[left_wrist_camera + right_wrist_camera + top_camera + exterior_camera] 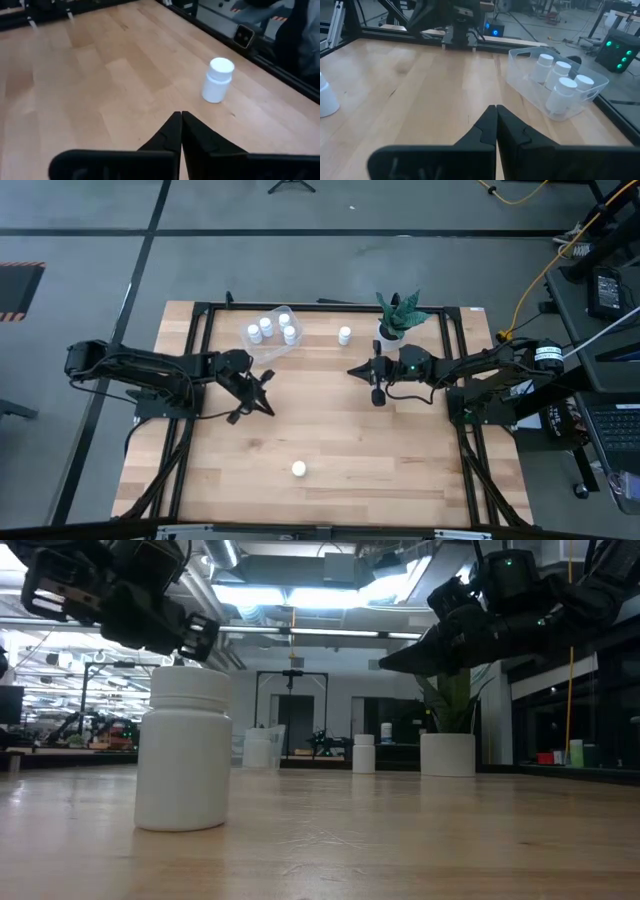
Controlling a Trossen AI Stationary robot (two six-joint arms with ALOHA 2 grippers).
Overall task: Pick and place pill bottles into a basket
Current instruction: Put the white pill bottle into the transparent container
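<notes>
A clear plastic basket [270, 333] stands at the far left of the table with white pill bottles [560, 80] upright inside it. One loose pill bottle [344, 335] stands on its base near the far edge. Another [298, 469] stands on its base near the front edge; it also shows in the left wrist view [217, 80] and large in the low view [185, 750]. My left gripper [268, 402] hangs shut and empty above the table, between the basket and the front bottle. My right gripper [352, 370] is shut and empty at mid-table, pointing left.
A white pot with a green plant [393, 325] stands at the far edge, right of the loose far bottle. A black frame [200, 308] runs round the wooden table. Bare wood [400, 460] lies to the right of the front bottle.
</notes>
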